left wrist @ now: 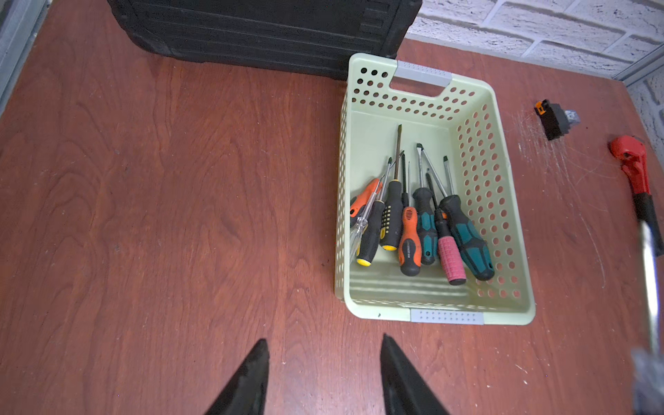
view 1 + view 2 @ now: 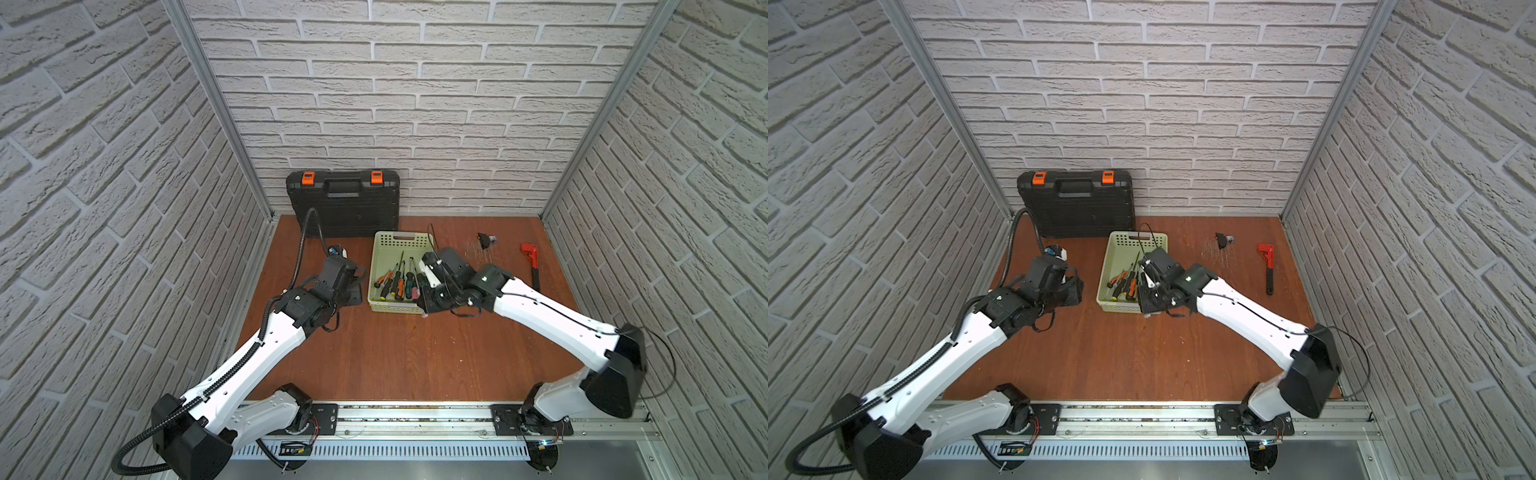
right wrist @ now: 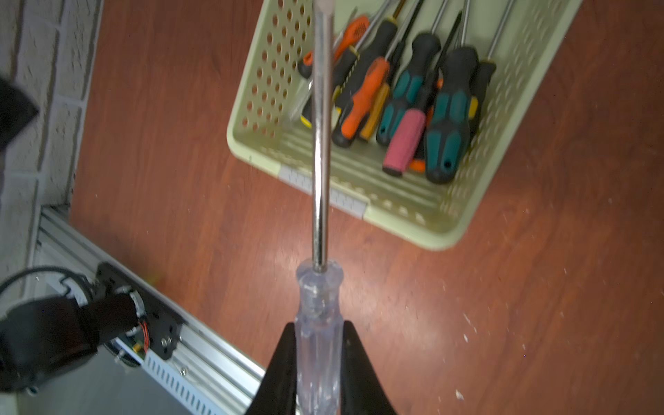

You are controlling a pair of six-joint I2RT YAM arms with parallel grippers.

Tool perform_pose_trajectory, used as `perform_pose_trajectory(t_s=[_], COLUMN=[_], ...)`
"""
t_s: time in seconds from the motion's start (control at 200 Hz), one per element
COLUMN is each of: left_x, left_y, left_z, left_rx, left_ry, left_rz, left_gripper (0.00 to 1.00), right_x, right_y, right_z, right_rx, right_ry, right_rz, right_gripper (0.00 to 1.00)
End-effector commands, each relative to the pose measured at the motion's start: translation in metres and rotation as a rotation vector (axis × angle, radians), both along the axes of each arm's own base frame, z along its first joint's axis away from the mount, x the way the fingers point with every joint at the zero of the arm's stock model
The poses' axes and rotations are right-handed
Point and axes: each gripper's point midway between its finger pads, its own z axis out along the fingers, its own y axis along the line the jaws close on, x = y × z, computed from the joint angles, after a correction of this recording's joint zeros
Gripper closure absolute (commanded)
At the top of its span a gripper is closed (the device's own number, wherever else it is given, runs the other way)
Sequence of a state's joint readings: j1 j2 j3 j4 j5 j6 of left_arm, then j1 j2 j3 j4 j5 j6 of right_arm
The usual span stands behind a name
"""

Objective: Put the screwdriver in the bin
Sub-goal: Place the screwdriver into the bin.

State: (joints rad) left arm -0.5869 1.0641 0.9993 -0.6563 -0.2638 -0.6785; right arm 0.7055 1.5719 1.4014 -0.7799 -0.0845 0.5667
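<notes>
Screwdriver (image 3: 319, 215), clear handle, is clamped in your right gripper (image 3: 318, 325). Its shaft points ahead of the jaws, across the near rim of the bin (image 3: 395, 219); the handle looks short of it. Step: carry to bin. Next, push forward until the whole tool clears the rim, then release onto the pile (image 3: 413, 100). Left gripper (image 1: 325, 339) is parted, empty, bin ahead.

White shells, black joints and black elbow housings on both; the left arm (image 2: 257, 361) carries a ribbed black conduit (image 2: 302, 241), the right arm (image 2: 552, 328) a thin black cable (image 2: 561, 312)
</notes>
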Motion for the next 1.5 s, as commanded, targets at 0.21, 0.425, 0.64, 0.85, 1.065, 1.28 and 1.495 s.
perform_pose_trajectory(t_s=[0.21,0.425,0.64,0.85,1.065,1.28,1.495], left_x=[-0.017,-0.018,-0.013,-0.01,-0.009,-0.006,-0.006], left_y=[0.032,0.042,0.038,0.036,0.035,0.029,0.028], left_z=[0.013,0.012,0.01,0.014,0.013,0.023,0.033], left_rx=[-0.007,-0.002,-0.006,-0.01,-0.006,-0.008,0.0], left_ry=[-0.051,-0.058,-0.048,-0.051,-0.041,-0.035,-0.033], left_rz=[0.092,0.116,0.105,0.096,0.092,0.067,0.036], left_gripper=[0.48,0.46,0.46,0.46,0.43,0.33,0.13], right_x=[0.097,0.097,0.085,0.089,0.091,0.095,0.101], right_y=[0.023,0.023,0.026,0.027,0.029,0.028,0.031], right_z=[-0.047,-0.088,-0.108,-0.121,-0.125,-0.098,-0.02], right_rx=[0.053,0.039,0.032,0.025,0.022,0.022,0.071], right_ry=[0.075,0.149,0.186,0.196,0.197,0.134,-0.012], right_rz=[-0.044,-0.086,-0.078,-0.08,-0.065,-0.042,0.026], right_gripper=[0.94,0.95,0.94,0.94,0.81,0.64,0.66])
